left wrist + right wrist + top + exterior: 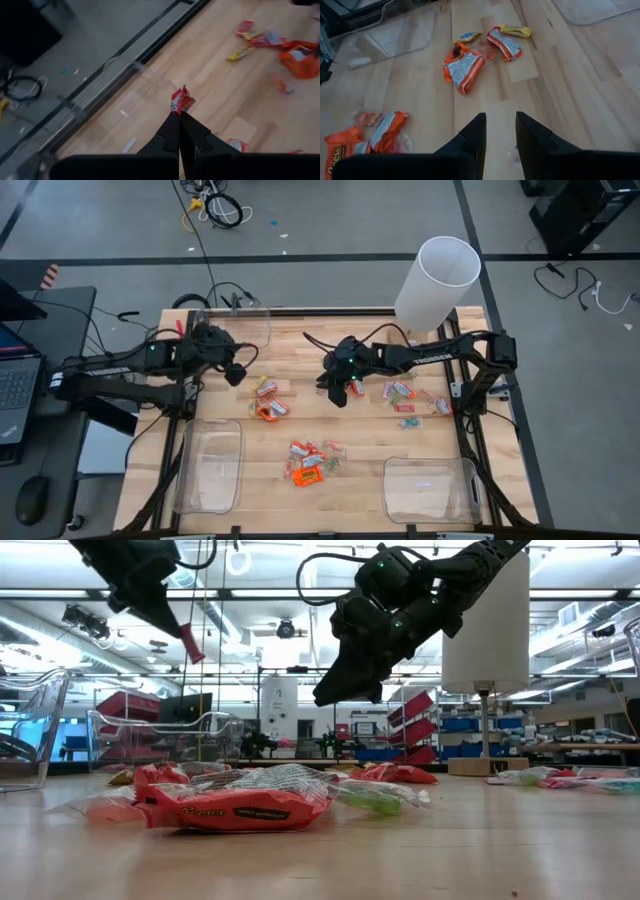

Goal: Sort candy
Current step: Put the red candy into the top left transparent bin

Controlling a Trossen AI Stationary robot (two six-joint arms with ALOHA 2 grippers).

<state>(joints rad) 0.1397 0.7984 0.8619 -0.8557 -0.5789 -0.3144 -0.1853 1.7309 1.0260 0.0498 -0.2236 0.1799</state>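
Note:
Wrapped candy lies in three loose heaps on the wooden table: one at the middle left (268, 400), one toward the near edge (310, 463) and one at the right (405, 395). My left gripper (237, 374) hangs above the table beside the far-left clear bin (238, 325), shut on a small red candy (181, 99). My right gripper (340, 388) hovers open over bare wood between the heaps, with nothing between its fingers (476, 131). The orange and white candies (464, 67) lie ahead of it. My left gripper pinches the red candy by its near end (176, 108) between its two fingertips. The fingers slant downward. The rest of the wrapper sticks out past the fingertips (190, 644), lifted well clear of the table.
Two more clear bins lie at the near left (208, 465) and the near right (430, 488). A tall white cylinder (437, 280) stands at the far right corner. Dark frame rails (470, 440) run along the table's edges. Bare wood shows between the heaps.

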